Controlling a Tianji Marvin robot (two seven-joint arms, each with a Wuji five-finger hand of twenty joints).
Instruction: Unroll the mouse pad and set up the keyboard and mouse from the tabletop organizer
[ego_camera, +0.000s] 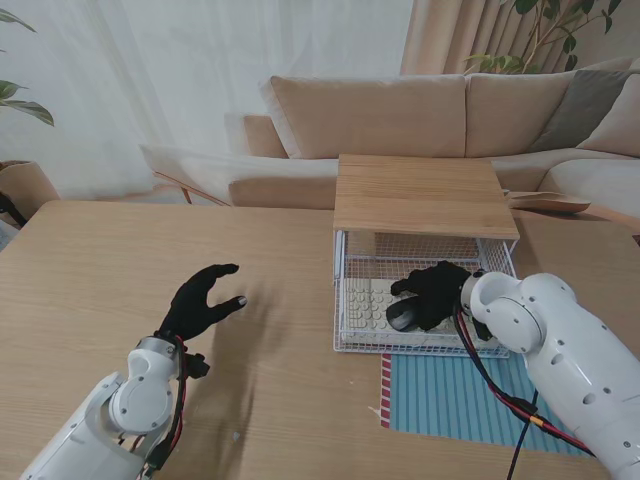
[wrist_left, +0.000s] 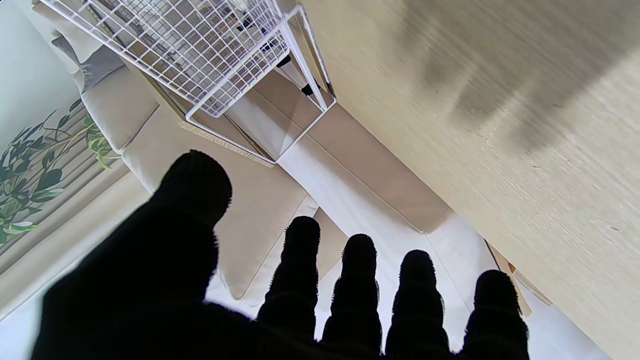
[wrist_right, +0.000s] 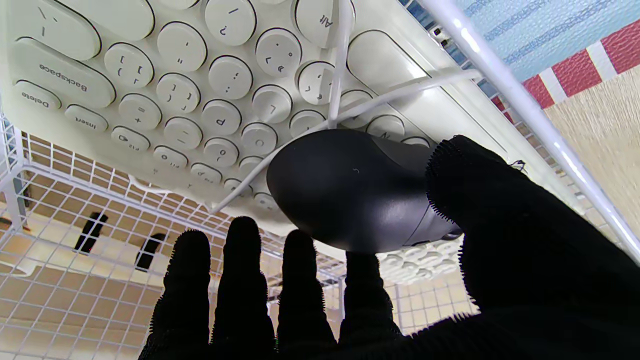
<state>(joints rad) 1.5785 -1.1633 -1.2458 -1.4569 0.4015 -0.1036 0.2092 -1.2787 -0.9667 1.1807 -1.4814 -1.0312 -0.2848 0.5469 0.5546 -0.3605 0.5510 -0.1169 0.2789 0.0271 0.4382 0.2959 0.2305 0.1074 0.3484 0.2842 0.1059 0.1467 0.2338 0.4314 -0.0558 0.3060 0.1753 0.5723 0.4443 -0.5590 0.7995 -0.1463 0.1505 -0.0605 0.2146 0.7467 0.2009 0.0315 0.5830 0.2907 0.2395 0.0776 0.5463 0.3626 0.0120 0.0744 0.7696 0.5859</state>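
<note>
The desk (ego_camera: 150, 260) is pale wood grain. The mouse pad (ego_camera: 450, 400) is light blue with thin stripes and a red-and-white striped edge. The keyboard (wrist_right: 200, 90) is cream with round keys, the mouse (wrist_right: 350, 190) black. The organizer (ego_camera: 425, 195) has white wire mesh under a light wood top. Both hands wear black gloves.

Keyboard (ego_camera: 365, 302) half hidden (robot hand (ego_camera: 432, 293))

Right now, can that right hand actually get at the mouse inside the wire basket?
Probably yes. The right hand is already inside the open-fronted organizer, thumb on the black mouse atop the keyboard; nothing blocks it.
</note>
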